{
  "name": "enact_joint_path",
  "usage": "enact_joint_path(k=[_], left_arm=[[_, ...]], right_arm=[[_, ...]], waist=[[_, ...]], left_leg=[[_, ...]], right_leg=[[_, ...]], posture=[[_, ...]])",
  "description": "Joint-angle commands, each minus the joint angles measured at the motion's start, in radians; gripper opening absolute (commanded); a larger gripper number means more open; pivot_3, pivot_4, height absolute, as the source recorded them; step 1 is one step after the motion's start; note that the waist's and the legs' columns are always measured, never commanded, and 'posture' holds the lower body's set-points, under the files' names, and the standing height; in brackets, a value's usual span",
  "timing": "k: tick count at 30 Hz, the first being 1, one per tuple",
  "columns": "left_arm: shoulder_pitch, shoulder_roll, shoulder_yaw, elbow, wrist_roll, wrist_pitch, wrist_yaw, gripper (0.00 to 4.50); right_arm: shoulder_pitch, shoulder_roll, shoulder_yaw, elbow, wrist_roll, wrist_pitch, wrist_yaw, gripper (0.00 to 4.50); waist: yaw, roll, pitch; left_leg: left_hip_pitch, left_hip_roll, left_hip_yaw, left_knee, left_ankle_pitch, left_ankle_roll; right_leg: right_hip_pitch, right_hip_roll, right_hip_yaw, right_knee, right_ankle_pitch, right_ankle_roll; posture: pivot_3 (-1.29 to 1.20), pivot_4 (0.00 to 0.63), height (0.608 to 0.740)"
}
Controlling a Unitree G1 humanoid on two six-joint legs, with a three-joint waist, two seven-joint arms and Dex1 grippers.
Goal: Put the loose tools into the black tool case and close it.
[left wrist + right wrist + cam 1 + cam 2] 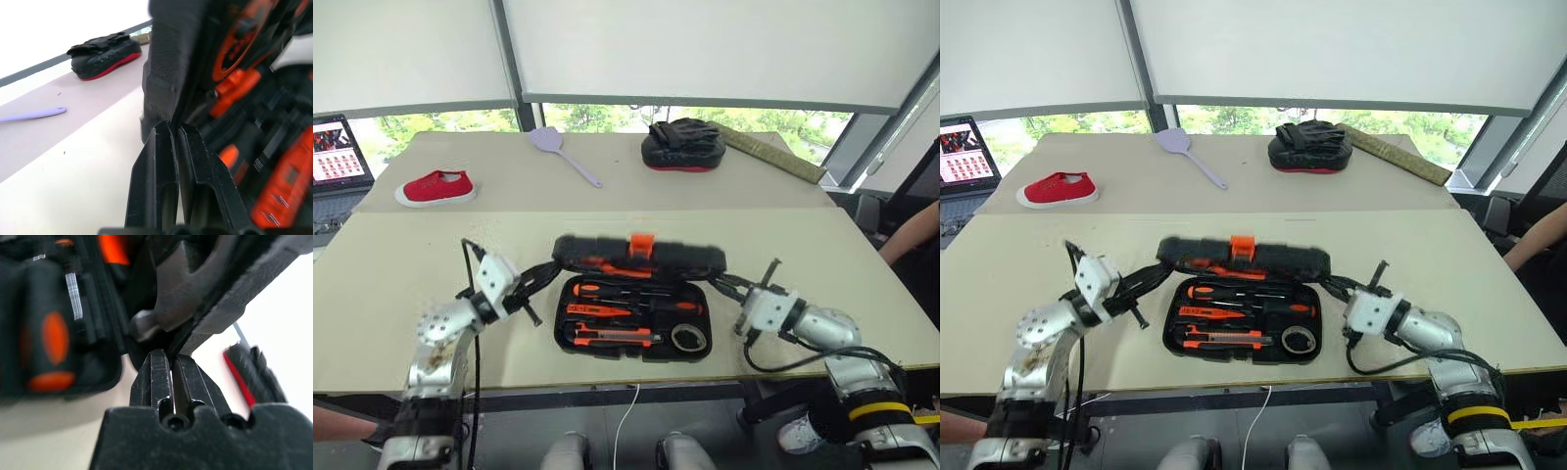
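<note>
At the lower centre of the head view, on the near table (391, 323), the black tool case (633, 313) lies open with the screwdrivers (626, 291), the utility knife (617, 337) and the tape roll (687, 339) already seated in its base, so the loading looks done and the step in hand is the closing; the lid (641, 257) stands partway up along the far edge, its orange latch (641, 242) uppermost; the left gripper (551, 273) meets the lid's left end and the right gripper (722, 284) its right end; each has its fingers pinched almost together, and the wrist views suggest each nips the lid's rim, though the contact is hard to read; the next move, by judgement, calls for both arms to swing the lid evenly down toward the near edge, then press until the latch catches; the mitt (680, 145), swatter (563, 152) and red shoe (435, 188) lie on the far table.
</note>
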Motion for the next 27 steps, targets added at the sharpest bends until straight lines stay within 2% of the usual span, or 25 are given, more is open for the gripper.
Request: enact_joint_path(k=[1,6,9,10,13,16,18,19,21,23,25,27], left_arm=[[0.071,0.047,0.032,0.034,-0.004,-0.043,-0.016,0.99],[0.098,0.108,0.071,0.052,-0.039,-0.012,-0.021,2.73],[0.087,0.140,0.084,0.070,-0.069,0.048,-0.029,3.76],[0.053,0.152,0.084,0.085,-0.091,0.095,-0.041,3.76],[-0.089,0.164,0.039,0.143,-0.100,0.194,-0.076,3.17],[-0.219,0.148,-0.030,0.217,-0.049,0.215,-0.100,1.99],[-0.304,0.151,-0.103,0.279,-0.002,0.223,-0.160,1.29],[-0.359,0.148,-0.140,0.334,0.043,0.181,-0.176,0.78],[-0.465,0.113,-0.184,0.440,0.095,0.143,-0.166,0.05],[-0.531,0.084,-0.216,0.526,0.135,0.115,-0.159,0.05],[-0.575,0.058,-0.266,0.601,0.190,0.075,-0.173,0.05],[-0.599,0.043,-0.292,0.652,0.219,0.046,-0.187,0.05]], right_arm=[[0.047,-0.033,0.024,0.025,-0.011,-0.025,0.005,0.78],[0.096,-0.085,-0.020,-0.042,0.025,-0.020,-0.022,2.37],[0.135,-0.119,-0.046,-0.086,0.089,0.019,-0.006,2.40],[0.178,-0.145,-0.060,-0.142,0.207,0.103,0.051,2.40],[0.303,-0.228,-0.098,-0.326,0.497,0.387,0.206,1.66],[0.423,-0.308,-0.099,-0.481,0.629,0.602,0.311,0.56],[0.504,-0.358,-0.100,-0.581,0.699,0.715,0.378,0.00],[0.538,-0.376,-0.094,-0.631,0.714,0.763,0.395,0.00],[0.572,-0.386,-0.069,-0.724,0.725,0.855,0.404,0.00],[0.562,-0.371,-0.035,-0.779,0.708,0.913,0.396,0.00],[0.496,-0.334,0.014,-0.814,0.679,0.984,0.363,0.00],[0.424,-0.302,0.035,-0.830,0.680,1.057,0.344,0.00]], waist=[[-0.001,0.000,0.000],[0.011,-0.001,0.001],[0.016,-0.001,0.000],[0.016,-0.001,0.000],[0.036,-0.001,0.001],[0.039,-0.001,0.001],[0.044,-0.001,0.001],[0.044,-0.001,0.000],[0.041,-0.001,0.000],[0.037,-0.002,0.001],[0.029,-0.003,0.001],[0.026,-0.003,0.001]], left_leg=[[0.002,0.000,0.000,-0.001,0.000,0.000],[0.005,0.001,0.001,-0.002,0.000,0.000],[0.005,0.001,0.002,-0.001,0.000,0.000],[0.005,0.002,0.002,-0.001,0.000,0.000],[0.005,0.002,0.002,-0.001,0.000,0.000],[0.006,0.002,0.002,-0.001,0.000,0.000],[0.008,0.001,0.002,-0.001,-0.001,0.000],[0.008,0.000,0.002,-0.001,-0.001,0.000],[0.007,0.000,0.002,-0.001,-0.001,0.001],[0.006,0.001,0.002,-0.001,-0.001,0.001],[0.004,0.002,0.002,-0.001,-0.001,0.001],[0.004,0.002,0.001,-0.001,-0.001,0.001]], right_leg=[[0.002,0.000,0.000,0.000,0.000,0.000],[0.006,-0.001,0.000,-0.001,-0.002,0.000],[0.005,-0.002,0.000,0.000,-0.004,-0.004],[0.005,-0.003,0.000,-0.001,-0.005,-0.005],[0.007,-0.004,-0.003,0.000,-0.005,-0.002],[0.010,-0.005,-0.004,-0.002,-0.004,0.000],[0.013,-0.005,-0.004,-0.003,-0.005,0.000],[0.013,-0.005,-0.005,-0.004,-0.006,-0.001],[0.014,-0.004,-0.005,-0.006,-0.007,-0.003],[0.014,-0.002,-0.005,-0.009,-0.006,-0.002],[0.013,-0.001,-0.005,-0.011,-0.003,0.007],[0.012,0.000,-0.005,-0.012,-0.003,0.008]], posture=[[0.00,0.150,0.740],[0.00,0.150,0.740],[0.00,0.150,0.740],[0.00,0.150,0.740],[0.00,0.150,0.740],[0.00,0.150,0.740],[0.00,0.150,0.740],[0.00,0.150,0.740],[0.00,0.150,0.740],[0.00,0.150,0.740],[0.00,0.150,0.740],[0.00,0.150,0.740]])
